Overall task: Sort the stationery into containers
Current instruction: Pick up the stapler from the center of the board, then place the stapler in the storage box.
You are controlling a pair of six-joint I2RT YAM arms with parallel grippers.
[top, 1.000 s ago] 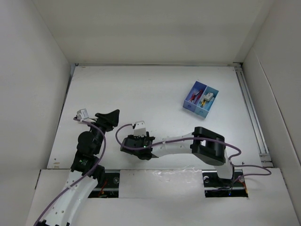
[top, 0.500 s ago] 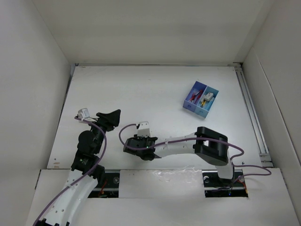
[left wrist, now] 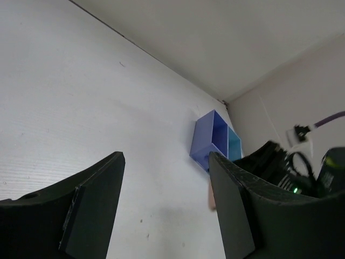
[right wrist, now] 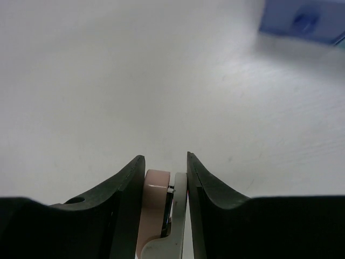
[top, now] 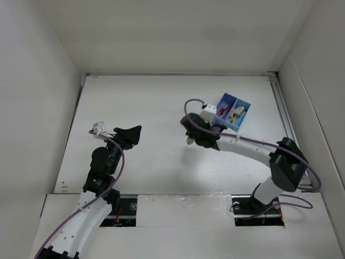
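Black left gripper (top: 133, 132) hanging at left, fingers standing apart, gripping nothing | right gripper (right wrist: 165, 162) clamping pink eraser (right wrist: 155, 199) above table (top: 135, 97), near box (left wrist: 204, 144) | box holding red pens (top: 222, 111) in dark-blue bay, pale pieces (top: 237, 112) in light-blue | no other loose stationery showing; likely nearing final drop.

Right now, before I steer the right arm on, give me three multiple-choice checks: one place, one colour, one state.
1. The box sits: A) near left B) far right C) dead centre.
2. The eraser in the right tool is: A) pink B) green C) black.
3. The left tool is: A) gripping a pen B) open and empty C) inside the box.
Answers: 1B, the top view shows it far right on the table; 2A, a pink block is clamped there; 3B, a wide gap, nothing in it.
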